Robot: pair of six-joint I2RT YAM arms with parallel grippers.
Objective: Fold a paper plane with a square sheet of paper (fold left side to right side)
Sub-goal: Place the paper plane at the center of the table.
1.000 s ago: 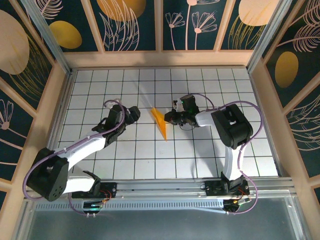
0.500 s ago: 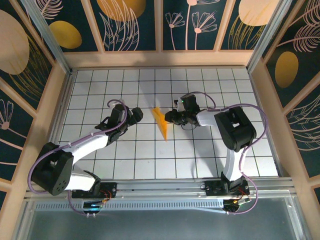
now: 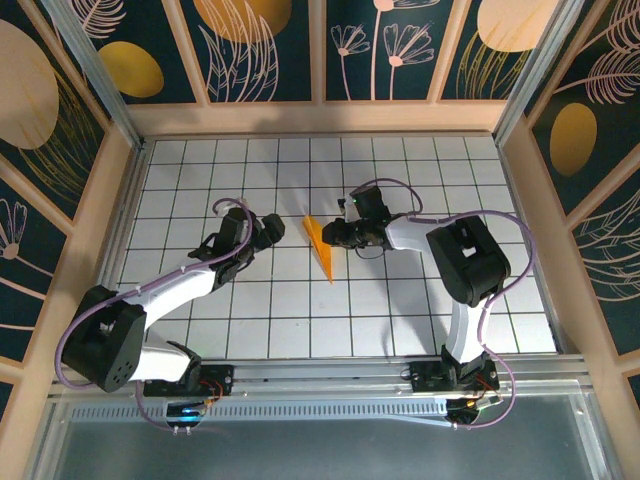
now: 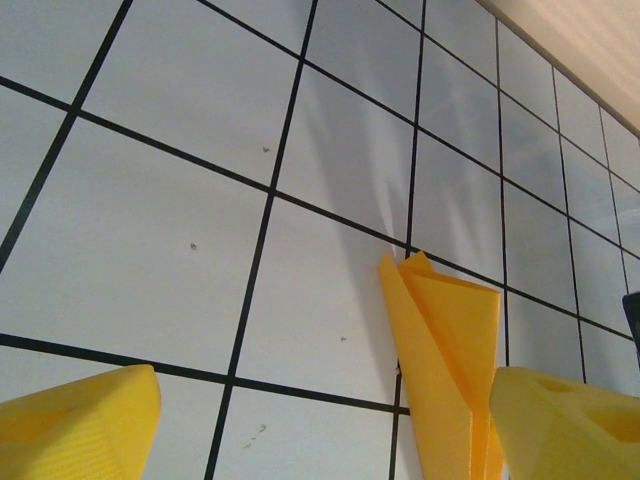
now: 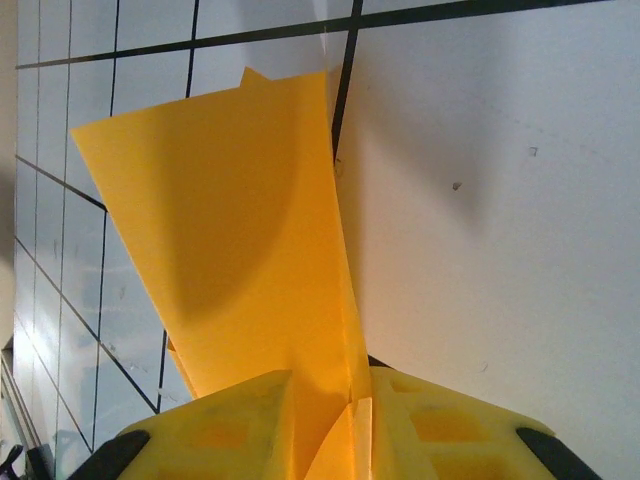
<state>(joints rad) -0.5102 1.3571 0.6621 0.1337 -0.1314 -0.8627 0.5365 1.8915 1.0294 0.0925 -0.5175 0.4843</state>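
Paper plane (image 5: 240, 250) stands inside the barely parted right tool (image 5: 330, 415) — grip unclear — left tool (image 4: 320, 415) gapes empty just beside it.

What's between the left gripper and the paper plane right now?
Bare white table tiles separate the left gripper from the paper plane, per the top view.

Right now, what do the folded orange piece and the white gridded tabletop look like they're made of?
Paper plane: thin matte paper, judging by its sharp creases and the layered edges that stand up. Tabletop: a smooth hard board, maybe laminate, with a slight sheen. Soft shadows and small scuffs show on it, but the exact material is unclear.
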